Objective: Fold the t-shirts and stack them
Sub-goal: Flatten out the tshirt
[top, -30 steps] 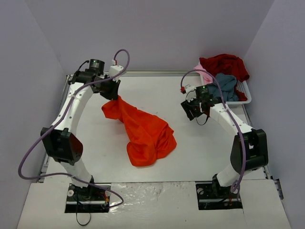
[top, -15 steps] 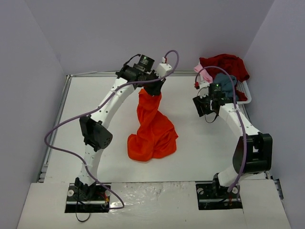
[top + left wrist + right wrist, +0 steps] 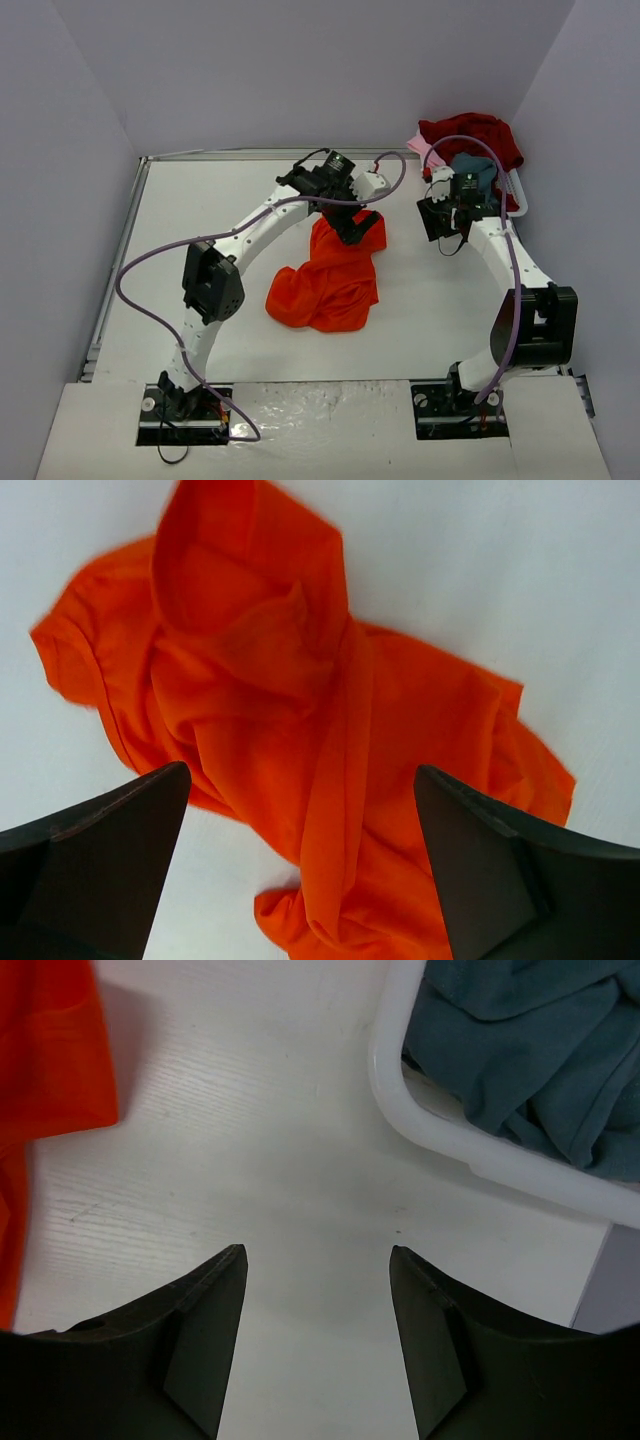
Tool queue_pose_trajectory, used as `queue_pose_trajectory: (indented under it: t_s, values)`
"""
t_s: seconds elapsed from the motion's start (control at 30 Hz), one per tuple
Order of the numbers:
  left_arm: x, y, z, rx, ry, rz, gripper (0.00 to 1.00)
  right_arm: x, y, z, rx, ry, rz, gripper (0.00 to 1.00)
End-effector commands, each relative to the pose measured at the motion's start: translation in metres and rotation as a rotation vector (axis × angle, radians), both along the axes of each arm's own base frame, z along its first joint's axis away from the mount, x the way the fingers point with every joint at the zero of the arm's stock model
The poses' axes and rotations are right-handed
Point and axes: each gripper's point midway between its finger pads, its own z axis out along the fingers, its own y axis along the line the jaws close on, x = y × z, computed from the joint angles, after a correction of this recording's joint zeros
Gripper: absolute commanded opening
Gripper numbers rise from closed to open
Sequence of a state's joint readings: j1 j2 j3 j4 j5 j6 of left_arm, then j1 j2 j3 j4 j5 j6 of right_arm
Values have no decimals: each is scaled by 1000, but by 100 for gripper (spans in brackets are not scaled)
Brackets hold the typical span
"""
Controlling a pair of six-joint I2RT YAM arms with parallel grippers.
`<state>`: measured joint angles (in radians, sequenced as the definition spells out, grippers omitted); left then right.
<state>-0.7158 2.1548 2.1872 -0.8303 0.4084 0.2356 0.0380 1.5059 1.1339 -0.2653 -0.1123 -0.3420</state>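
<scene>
Top external shows the change plainly: 1 second ago the left gripper (image 3: 355, 228) held the orange-red t-shirt (image 3: 328, 285) by an edge slightly left of the middle of the table (image 3: 200, 200), and half a second ago it hung lifted over the middle. Now it lies released in a crumpled heap at mid-table, so we judge it repositioned but not spread, with folding not yet begun. On the left wrist view the fingers stand wide apart and hold nothing, the cloth lying below the gap. The right gripper (image 3: 318, 1255) has moved nearer the white basket (image 3: 400, 1070); its fingers are moderately parted and empty over bare table. The grey-blue t-shirt (image 3: 530, 1050) and the dark red t-shirt (image 3: 475, 135) remain in the basket.
</scene>
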Motion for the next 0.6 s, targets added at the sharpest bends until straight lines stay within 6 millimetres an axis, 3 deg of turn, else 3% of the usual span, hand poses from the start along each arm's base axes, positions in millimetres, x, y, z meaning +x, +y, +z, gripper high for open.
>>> queue_pose_trajectory:
  t_s: [0.0,0.07,0.1,0.17,0.2,0.23,0.37,0.43,0.5,0.57]
  values:
    - [10,33,44,-3,-147,62,94,10,13,23,51,-50,52,55]
    - [12,55,57,-22,-159,114,94,7,25,25,69,-21,121,56]
    - [9,66,41,-7,-118,131,94,2,39,19,90,20,171,57]
    - [17,96,53,-47,-123,212,94,3,54,21,81,34,228,58]
    - [17,107,49,-53,-105,230,94,1,69,14,73,62,264,58]
    - [15,129,41,-43,-79,276,94,2,74,11,64,73,276,57]
    - [0,170,13,0,-7,333,94,10,101,1,58,111,335,57]
    - [-9,181,5,10,7,340,94,18,112,-6,72,135,358,58]
    - [-23,187,-17,33,55,333,94,21,121,-19,96,178,381,58]
    - [-34,190,-33,46,88,328,94,30,131,-18,119,176,404,58]
